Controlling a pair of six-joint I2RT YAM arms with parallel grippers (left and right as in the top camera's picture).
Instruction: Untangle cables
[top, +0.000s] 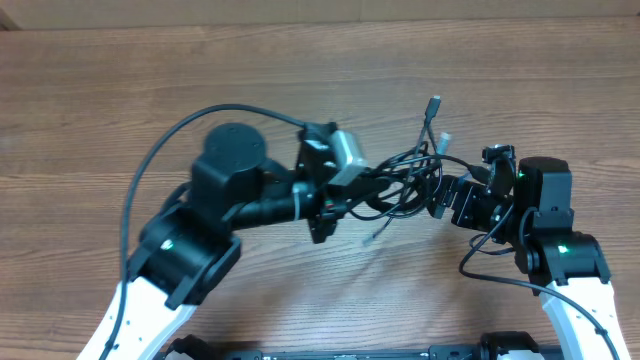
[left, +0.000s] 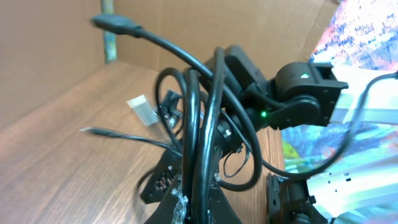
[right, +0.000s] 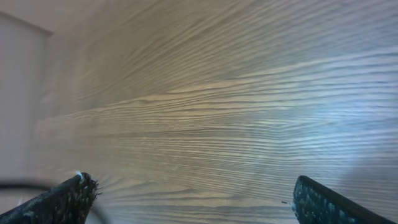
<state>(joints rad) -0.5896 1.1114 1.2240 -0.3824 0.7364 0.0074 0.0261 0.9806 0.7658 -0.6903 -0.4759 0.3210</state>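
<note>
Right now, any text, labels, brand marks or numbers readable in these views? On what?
None can be read in any view.
cables: no print shows on cords or plugs.
right arm: a green light only, no label.
colourful sheet: blurred pattern, no letters made out.
table: wood grain, no markings.

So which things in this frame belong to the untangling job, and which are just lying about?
Job:
cables, tangled between the arms
left hand, shut on them
right hand, open and empty

Just there:
wooden table
cardboard wall at its edge
left arm's own thick lead
</note>
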